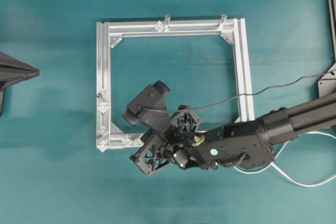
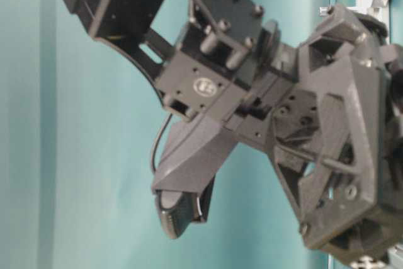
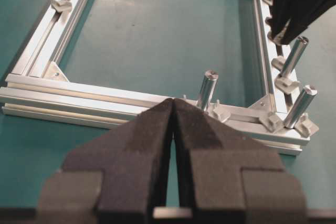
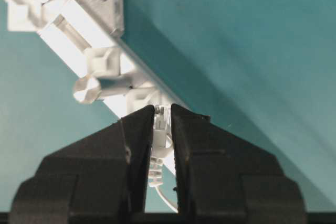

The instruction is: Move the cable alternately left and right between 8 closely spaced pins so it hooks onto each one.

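The left gripper (image 3: 173,109) sits at the far left of the overhead view, well away from the work; in its own wrist view its two black fingers (image 3: 142,140) are pressed together at the tips with nothing between them, pointing at the near rail of the frame (image 1: 103,77). The frame is a square of aluminium rails lying flat on the teal table (image 1: 52,24). Small silvery pins (image 1: 103,102) sit in close pairs on its left rail and at its lower left corner, with one more on the top rail beside two taller grey posts (image 1: 167,22).

The right gripper (image 4: 162,109) reaches in from the right and hangs over the frame's bottom rail, just right of the corner pins. In its wrist view its fingers (image 4: 134,145) pinch the white plug end of the cable (image 4: 160,132), held just above the bright rail beside a post.

Behind the right arm, the white cable (image 1: 294,179) trails in loose loops on the table at the lower right.
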